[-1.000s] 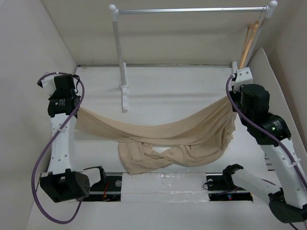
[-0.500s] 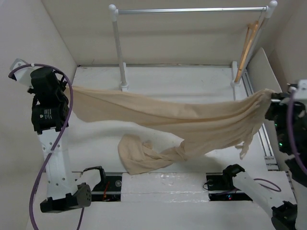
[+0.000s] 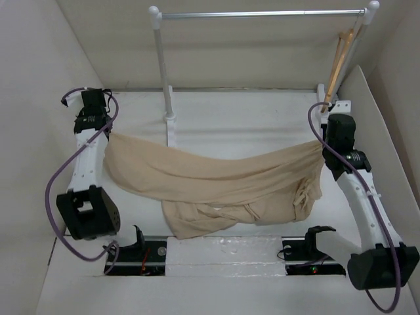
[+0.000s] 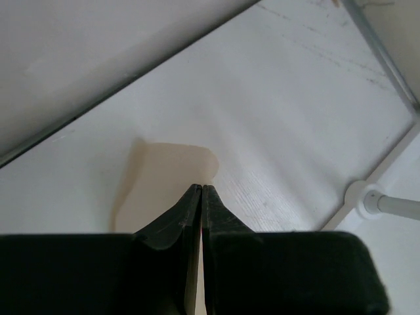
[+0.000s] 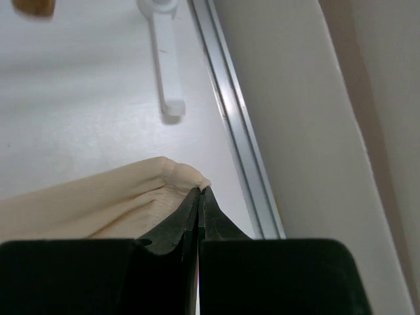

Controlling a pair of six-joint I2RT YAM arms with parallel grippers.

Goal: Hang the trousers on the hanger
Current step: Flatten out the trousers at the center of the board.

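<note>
Now | left gripper closed, pinching trousers | right gripper closed, pinching trousers

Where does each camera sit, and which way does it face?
Top external: above and behind the arm bases, looking down at the white table; left arm and right arm hold the soft beige trousers between them.
Left wrist: on that wrist, looking along the shut left gripper at the table.
Right wrist: likewise, past the shut right gripper.
All three show the trousers.
</note>
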